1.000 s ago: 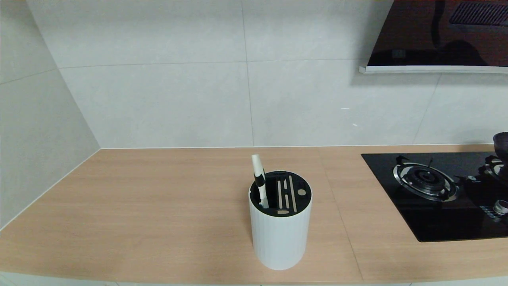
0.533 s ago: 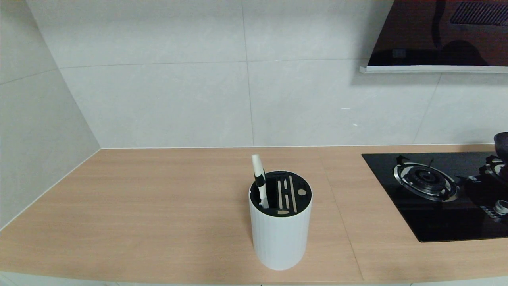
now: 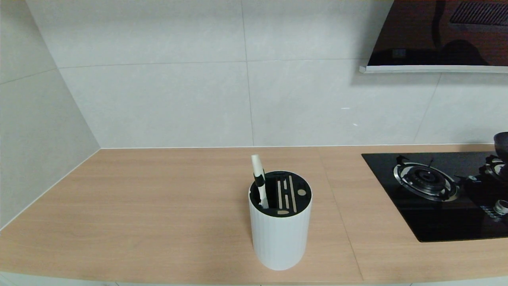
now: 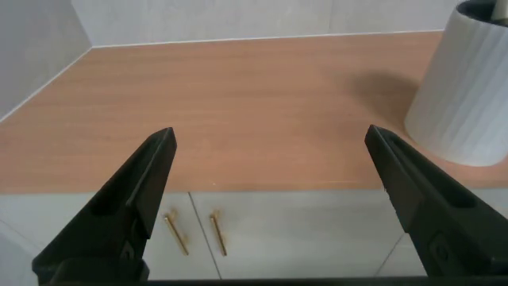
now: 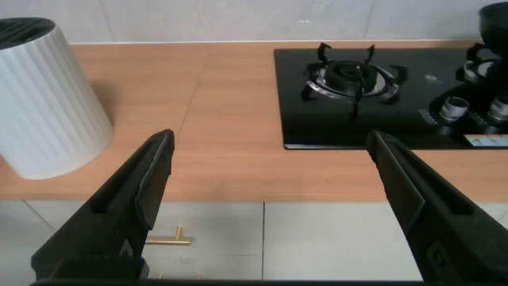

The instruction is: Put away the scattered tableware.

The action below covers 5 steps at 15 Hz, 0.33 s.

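Note:
A white ribbed utensil holder (image 3: 280,234) with a black slotted top stands near the front edge of the wooden counter (image 3: 166,198). A white utensil handle with a black band (image 3: 258,174) sticks up out of its left slot. The holder also shows in the left wrist view (image 4: 467,87) and the right wrist view (image 5: 48,99). My left gripper (image 4: 270,151) hangs open in front of the counter edge, to the left of the holder, with nothing between its fingers. My right gripper (image 5: 270,151) is open too, off the counter's front edge between the holder and the stove.
A black gas stove (image 3: 440,190) with burners and knobs takes up the counter's right part, and a dark pot (image 3: 501,143) sits at its far right. A range hood (image 3: 436,35) hangs above. Tiled walls close the back and left. Cabinet doors with brass handles (image 4: 194,233) lie below the counter.

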Available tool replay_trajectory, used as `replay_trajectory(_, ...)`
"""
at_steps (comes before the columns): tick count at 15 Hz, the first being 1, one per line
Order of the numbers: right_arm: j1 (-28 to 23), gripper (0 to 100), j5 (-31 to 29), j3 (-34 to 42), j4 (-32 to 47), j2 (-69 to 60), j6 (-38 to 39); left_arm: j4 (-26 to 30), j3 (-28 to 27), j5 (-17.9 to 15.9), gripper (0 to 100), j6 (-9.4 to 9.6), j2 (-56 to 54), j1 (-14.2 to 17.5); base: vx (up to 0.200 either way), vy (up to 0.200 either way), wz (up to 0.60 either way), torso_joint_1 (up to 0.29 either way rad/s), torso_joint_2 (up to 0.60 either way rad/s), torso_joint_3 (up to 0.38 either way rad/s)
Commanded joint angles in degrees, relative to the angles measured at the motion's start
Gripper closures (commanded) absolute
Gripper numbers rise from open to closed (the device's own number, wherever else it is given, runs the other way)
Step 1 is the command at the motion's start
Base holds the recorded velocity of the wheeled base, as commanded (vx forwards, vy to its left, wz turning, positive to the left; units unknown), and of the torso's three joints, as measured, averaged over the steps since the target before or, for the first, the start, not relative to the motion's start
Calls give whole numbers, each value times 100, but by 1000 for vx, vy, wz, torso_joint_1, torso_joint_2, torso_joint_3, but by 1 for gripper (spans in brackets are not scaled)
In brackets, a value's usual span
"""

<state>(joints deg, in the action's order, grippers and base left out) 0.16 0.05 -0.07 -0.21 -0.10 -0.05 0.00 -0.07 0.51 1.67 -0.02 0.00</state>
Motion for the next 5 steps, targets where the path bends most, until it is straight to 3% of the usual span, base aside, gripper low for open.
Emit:
replay_trajectory(1, 2, 0, 13, 7, 21, 10, 5, 0, 7, 10, 0, -123, 11, 0, 0, 0, 0, 0, 0, 0)
replay_trajectory(5, 2, 0, 21, 7, 21, 10, 14, 0, 7, 10, 0, -176, 11, 0, 0, 0, 0, 0, 0, 0)
